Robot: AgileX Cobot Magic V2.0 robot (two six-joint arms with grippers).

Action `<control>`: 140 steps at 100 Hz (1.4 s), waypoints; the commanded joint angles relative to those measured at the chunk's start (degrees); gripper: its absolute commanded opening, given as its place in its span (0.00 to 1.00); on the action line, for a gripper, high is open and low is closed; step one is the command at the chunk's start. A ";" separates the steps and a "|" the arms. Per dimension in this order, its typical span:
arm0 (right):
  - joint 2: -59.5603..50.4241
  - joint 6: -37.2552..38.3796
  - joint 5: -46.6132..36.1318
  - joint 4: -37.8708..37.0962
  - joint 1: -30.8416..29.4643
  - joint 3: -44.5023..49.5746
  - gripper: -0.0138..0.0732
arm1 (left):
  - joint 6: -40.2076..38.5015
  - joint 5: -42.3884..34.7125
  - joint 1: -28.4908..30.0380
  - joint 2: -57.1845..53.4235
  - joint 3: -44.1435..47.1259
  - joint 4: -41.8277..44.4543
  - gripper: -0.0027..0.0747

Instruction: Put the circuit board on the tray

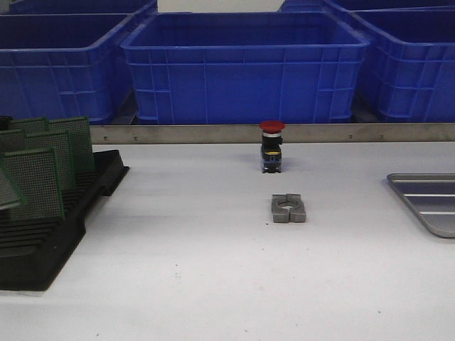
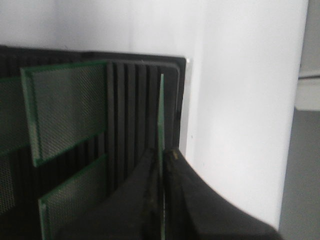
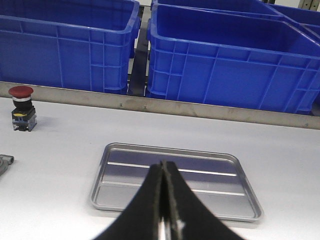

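In the left wrist view my left gripper (image 2: 162,152) is shut on a thin green circuit board (image 2: 161,110), seen edge-on over the black slotted rack (image 2: 140,95). I cannot tell whether the board still sits in a slot. Other green boards (image 2: 65,110) stand in the rack, which also shows in the front view (image 1: 43,241) with its boards (image 1: 35,181). The grey metal tray (image 3: 170,148) with pale ribs lies empty on the table, at the right edge of the front view (image 1: 426,202). My right gripper (image 3: 164,166) is shut and empty, above the tray's near side. Neither gripper shows in the front view.
A red push button (image 1: 271,145) stands mid-table and also shows in the right wrist view (image 3: 22,112). A grey metal clamp block (image 1: 288,208) lies in front of it. Big blue bins (image 1: 245,67) line the back behind a metal strip (image 1: 213,133).
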 commanded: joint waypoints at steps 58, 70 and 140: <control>-1.36 -0.20 -4.41 -0.67 -0.12 -0.04 0.09 | -0.32 2.19 -5.62 -1.71 -3.61 -47.35 0.01; -1.36 -0.20 -4.41 -0.67 -0.12 -0.04 0.09 | -0.32 0.29 -9.45 -1.71 -3.61 -47.35 0.01; -1.36 -0.15 -5.11 0.06 -0.12 -0.31 0.09 | -0.32 -0.18 -19.29 -1.71 -2.65 -43.65 0.01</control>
